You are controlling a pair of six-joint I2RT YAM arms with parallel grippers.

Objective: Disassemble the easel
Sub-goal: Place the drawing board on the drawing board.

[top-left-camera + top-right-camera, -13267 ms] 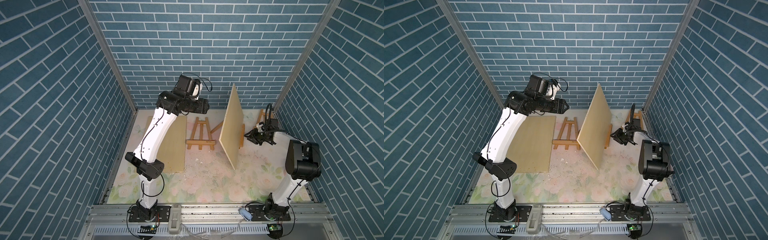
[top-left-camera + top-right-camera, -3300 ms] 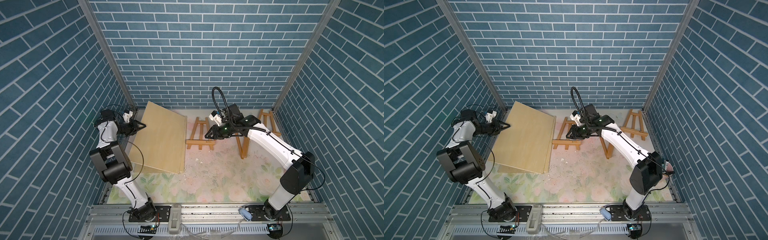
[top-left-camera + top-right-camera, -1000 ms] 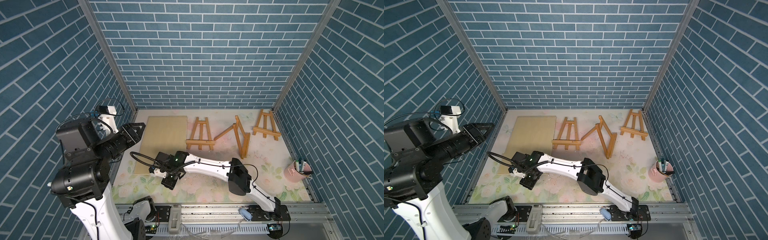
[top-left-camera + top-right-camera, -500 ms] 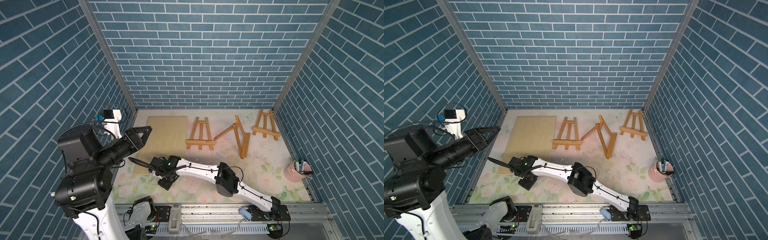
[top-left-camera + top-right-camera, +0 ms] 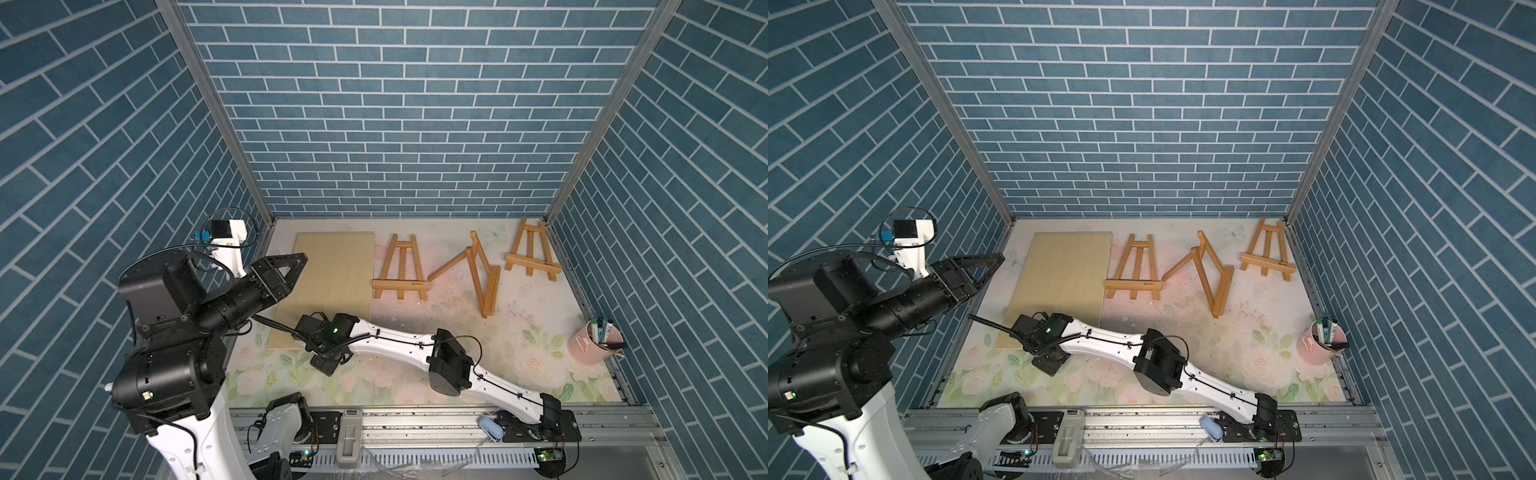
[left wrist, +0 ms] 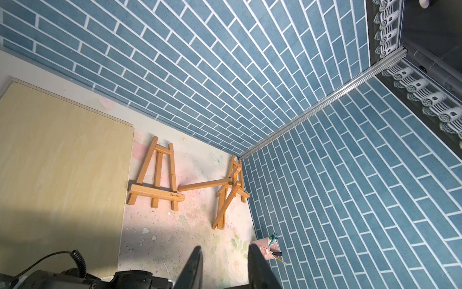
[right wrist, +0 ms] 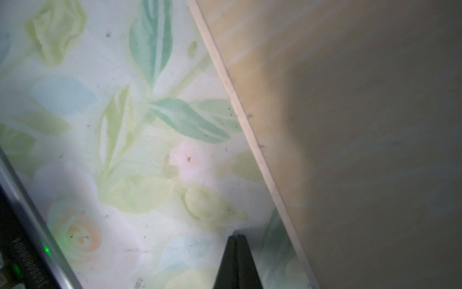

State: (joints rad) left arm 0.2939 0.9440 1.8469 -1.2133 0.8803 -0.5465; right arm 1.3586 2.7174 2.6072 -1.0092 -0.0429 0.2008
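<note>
I see the left gripper [image 5: 297, 266] held high at the left, clear of the table and aimed toward the far right. In its wrist view its 2 fingers [image 6: 196, 265] stand a little apart with nothing between them.

The right gripper [image 5: 328, 368] is low at the near left, pointing down at the mat [image 5: 519, 332]. In the wrist view the right gripper [image 7: 236, 239] has its tips pressed together, empty, just beside the near edge of the board [image 7: 375, 125]; I cannot tell whether they touch the mat.

The board [image 5: 332, 274] lies flat at the far left; in both top views the right wrist hides part of its near edge.

3 easels sit along the far side, none of them held:
- The left easel [image 5: 401, 284] looks flat on the mat just right of the board, with its ledge toward the near side.
- The middle easel [image 5: 491, 293] seems tipped onto its side; its rear leg is swung out left toward the left easel, its end meeting the right end of that easel's ledge.
- The right easel [image 5: 534, 267] sits by the right wall near the far corner, with its ledge also nearer.

Both grippers are well apart from all 3.

A pink cup [image 5: 588, 349] of pens stands at the right wall toward the near side, far from either gripper.
</note>
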